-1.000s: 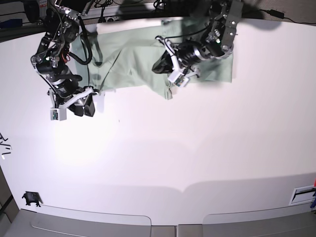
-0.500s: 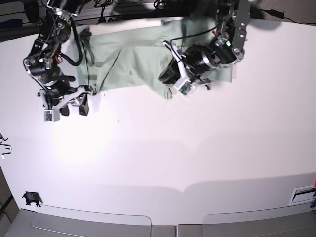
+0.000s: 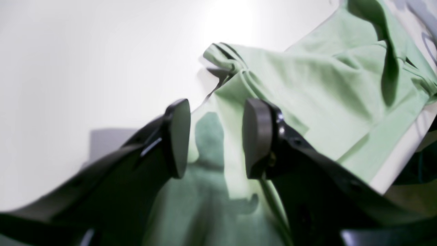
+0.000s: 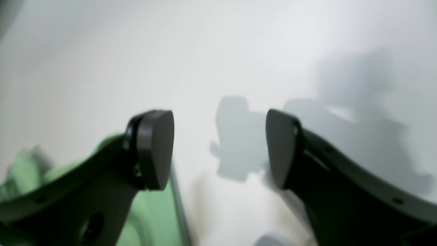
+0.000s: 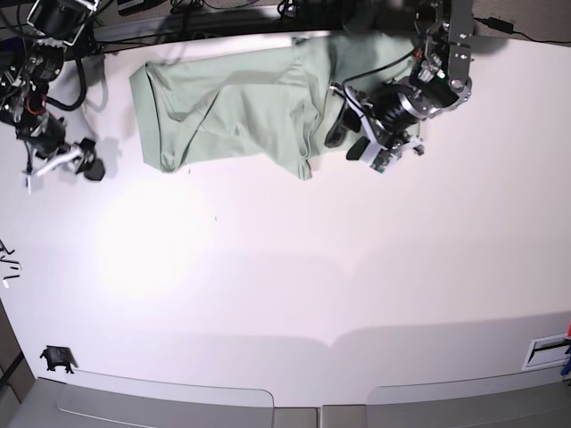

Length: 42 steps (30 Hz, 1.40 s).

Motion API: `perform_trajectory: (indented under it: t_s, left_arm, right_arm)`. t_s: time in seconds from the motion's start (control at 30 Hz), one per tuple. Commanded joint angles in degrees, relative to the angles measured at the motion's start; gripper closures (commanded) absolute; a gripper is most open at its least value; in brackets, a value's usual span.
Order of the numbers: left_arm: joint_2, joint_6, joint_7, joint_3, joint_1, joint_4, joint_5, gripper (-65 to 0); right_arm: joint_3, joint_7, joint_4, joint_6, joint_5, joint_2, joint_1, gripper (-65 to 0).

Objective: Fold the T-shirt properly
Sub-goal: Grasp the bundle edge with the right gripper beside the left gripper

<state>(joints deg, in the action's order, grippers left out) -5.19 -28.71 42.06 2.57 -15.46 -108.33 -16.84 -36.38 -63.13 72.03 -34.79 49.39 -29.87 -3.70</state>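
My left claw (image 3: 215,138) stands with its jaws apart and nothing between them; through the gap I look down on the T-shirt (image 3: 307,102), pale green and rumpled, with a bunched hem edge just beyond my fingertips. In the base view this claw (image 5: 357,135) hangs over the shirt's right end, near the far edge of the white counter (image 5: 357,267).

My right claw (image 4: 218,150) is spread wide too, gripping nothing. Between its pads (image 4: 157,150) I see only bare counter and my own shadow; a blurred strip of green cloth shows at the lower left of that view, behind the left finger. In the base view this claw (image 5: 62,162) sits off the shirt's left end, apart from the cloth.

The T-shirt (image 5: 232,102) lies on the counter along the far edge, stretched sideways between my two arms, creased and partly doubled over itself, with one corner drooping toward the middle of the counter. Whether it is folded neatly I cannot tell
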Motion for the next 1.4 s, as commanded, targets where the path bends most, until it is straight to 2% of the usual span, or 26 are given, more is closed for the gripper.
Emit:
perform_trajectory:
  t_s: [0.0,0.07,0.2,0.27,0.37,0.43,0.87,1.1,1.2,1.27,1.3,1.37]
  left_arm:
    - [0.3,-0.4,-1.8,0.0,0.4,-1.2,-1.2,-23.7]
    - [0.2,-0.4,-1.8,0.0,0.4,-1.2,-1.2,-23.7]
    - [0.2,-0.4,-1.8,0.0,0.4,-1.2,-1.2,-23.7]
    - [0.2,-0.4,-1.8,0.0,0.4,-1.2,-1.2,-23.7]
    - [0.2,-0.4,-1.8,0.0,0.4,-1.2,-1.2,-23.7]
    - [0.2,-0.4,-1.8,0.0,0.4,-1.2,-1.2,-23.7]
    - [0.2,-0.4,-1.4,0.0,0.4,-1.2,-1.2,-23.7]
    - [0.2,-0.4,-0.9,0.0,0.3,-1.2,-1.2,-23.7]
    - [0.2,-0.4,-0.6,0.0,0.4,-1.2,-1.2,-23.7]
    - [0.2,-0.4,0.4,0.0,0.3,-1.8,-1.2,-23.7]
    - [0.0,-0.4,0.9,0.0,0.3,-2.5,-1.1,-23.7]
    - [-1.1,-0.4,1.6,0.0,-0.1,-4.8,-1.2,-23.6]
  right_arm:
    - [-0.2,-1.2,-1.1,-1.6,2.9,-1.4,1.0,-39.6]
    - [-0.2,-4.4,-4.7,-2.8,6.6,-1.2,1.0,-39.6]
    - [-0.2,-7.3,-8.2,-4.0,8.1,0.0,0.8,-39.6]
    - [0.3,-9.1,-8.2,-4.3,11.0,0.8,0.7,-39.6]
    - [2.5,-13.0,-8.2,-4.4,16.5,0.8,0.7,-39.6]
    - [4.7,-14.6,-8.2,-4.4,17.3,0.8,0.8,-39.6]
    - [23.9,-15.8,-8.2,-4.4,18.1,0.8,0.8,-39.6]
    - [25.9,-16.9,-8.2,-4.4,26.3,0.8,0.8,-39.6]
    - [25.9,-16.9,-8.2,-4.7,28.1,0.8,0.8,-39.5]
    - [25.9,-16.9,-8.2,-5.2,28.5,0.8,0.8,-36.2]
    - [25.9,-16.9,-8.2,-5.2,28.9,0.8,0.8,-32.2]
    - [25.9,-16.9,-8.2,-5.2,29.1,0.8,0.9,-19.7]
